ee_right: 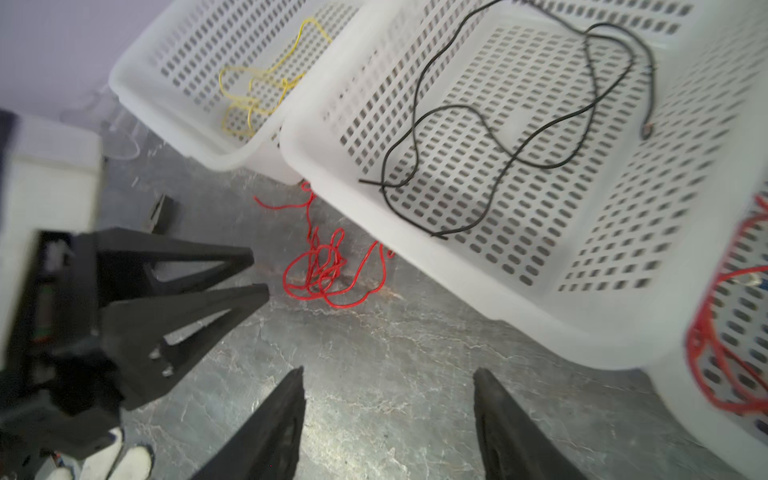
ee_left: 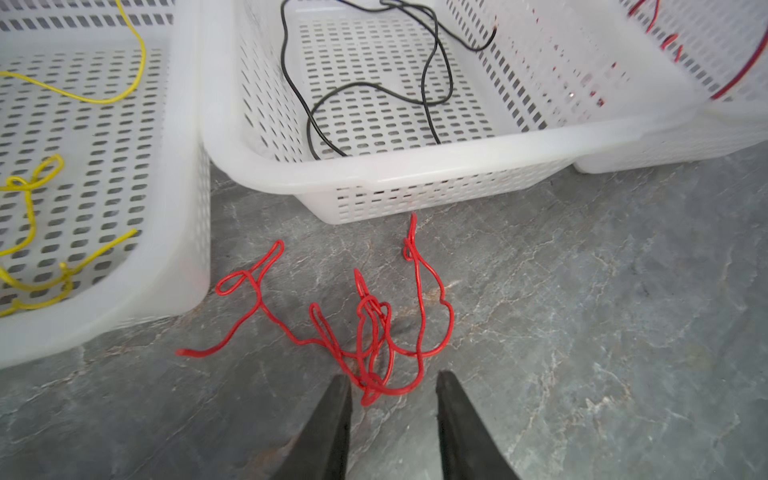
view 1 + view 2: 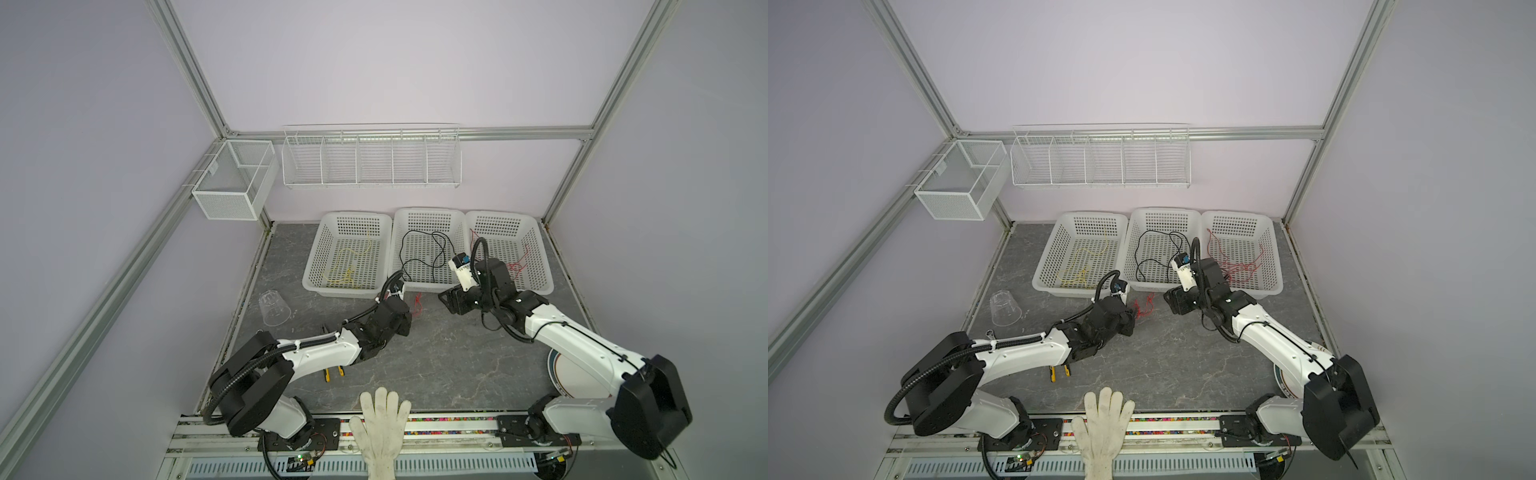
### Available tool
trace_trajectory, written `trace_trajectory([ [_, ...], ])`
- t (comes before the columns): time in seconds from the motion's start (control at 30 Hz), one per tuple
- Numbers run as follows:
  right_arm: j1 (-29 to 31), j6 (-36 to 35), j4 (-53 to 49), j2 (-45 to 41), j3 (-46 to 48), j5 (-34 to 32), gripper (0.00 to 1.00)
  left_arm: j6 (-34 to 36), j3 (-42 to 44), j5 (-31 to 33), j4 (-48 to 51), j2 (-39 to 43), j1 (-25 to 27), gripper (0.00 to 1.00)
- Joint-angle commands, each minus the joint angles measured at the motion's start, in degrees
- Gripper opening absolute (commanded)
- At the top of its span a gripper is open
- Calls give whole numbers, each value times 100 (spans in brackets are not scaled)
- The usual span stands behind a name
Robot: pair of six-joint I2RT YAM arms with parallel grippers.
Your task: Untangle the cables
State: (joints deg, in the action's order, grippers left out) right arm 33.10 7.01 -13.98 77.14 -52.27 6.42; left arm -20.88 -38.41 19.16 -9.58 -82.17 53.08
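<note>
A tangled red cable [image 3: 417,305] [image 3: 1144,305] [image 2: 374,332] [image 1: 328,266] lies on the grey table in front of the middle basket. My left gripper [image 2: 395,378] [image 1: 259,272] is open and low over the table. The tangle's nearest loop lies just beyond its fingertips, with nothing between them. My right gripper [image 1: 388,370] [image 3: 446,301] is open wide to the right of the tangle, with nothing between its fingers. A yellow cable [image 3: 347,266] [image 2: 99,101] lies in the left basket. A black cable [image 3: 436,253] [image 1: 457,107] lies in the middle basket. More red cable [image 3: 517,266] [image 1: 706,332] lies in the right basket.
Three white perforated baskets [image 3: 345,293] stand side by side at the back. A clear cup [image 3: 274,307] lies on its side at the left. Yellow-handled pliers [image 3: 334,372] sit under my left arm, a plate [image 3: 559,374] under my right arm. A white glove [image 3: 384,424] lies at the front edge.
</note>
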Motion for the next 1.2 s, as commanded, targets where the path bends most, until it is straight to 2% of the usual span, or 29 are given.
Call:
trace_trajectory([
  [0.0, 291, -294, 217, 317, -280, -156, 66, -17, 328, 327, -472, 364, -17, 35],
  [0.23, 866, -323, 363, 1151, -632, -271, 66, 58, 978, 1135, -381, 1295, -52, 39],
  [0.53, 1263, -381, 344, 2268, -1346, -430, 67, 59, 1616, 1463, -316, 2276, -121, 44],
  [0.9, 1339, -297, 106, 3105, -1856, -796, 63, 117, 1864, 1574, -338, 2631, -127, 46],
  [1.07, 1377, -287, -100, 3363, -1997, -911, 50, 198, 1875, 1584, -351, 2671, -128, 47],
  [1.17, 1399, -244, -106, 3344, -1965, -1034, 33, 206, 1881, 1594, -343, 2697, -131, 47],
])
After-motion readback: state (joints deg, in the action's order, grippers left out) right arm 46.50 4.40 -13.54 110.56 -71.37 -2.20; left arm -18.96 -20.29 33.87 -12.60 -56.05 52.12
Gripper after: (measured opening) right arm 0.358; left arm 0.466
